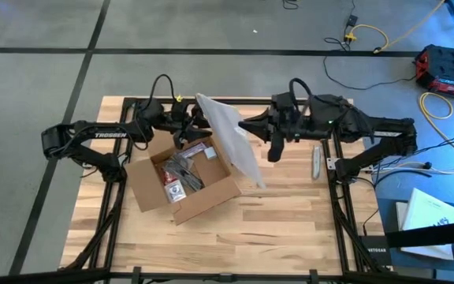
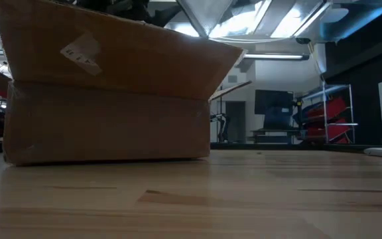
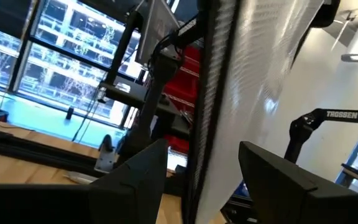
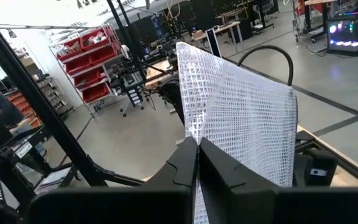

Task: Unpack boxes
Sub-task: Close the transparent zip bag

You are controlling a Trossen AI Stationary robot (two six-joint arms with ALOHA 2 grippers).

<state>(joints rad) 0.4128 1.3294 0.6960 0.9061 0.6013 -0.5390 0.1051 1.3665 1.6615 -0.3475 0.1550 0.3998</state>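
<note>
The shallow brown cardboard box stands open on the table's left half, with packed items inside. The low view shows its side wall. A clear, silvery plastic bag is held up above the box's far right corner. My right gripper is shut on it, coming from the table's right. My left gripper is on the bag's other side, open. Its two fingers stand on either side of the bag's sheet, and I see no contact. My right gripper pinches the bag between its two shut fingers at one edge. The fingers lie about level and come from the table's right. The bag stands out beyond the fingers as a flat sheet, clear of the table.
A small grey object lies on the table under my right arm. The near half of the wooden table is bare. Dark frame rails run along the table's edges. Beyond the table the room holds red shelves and cables.
</note>
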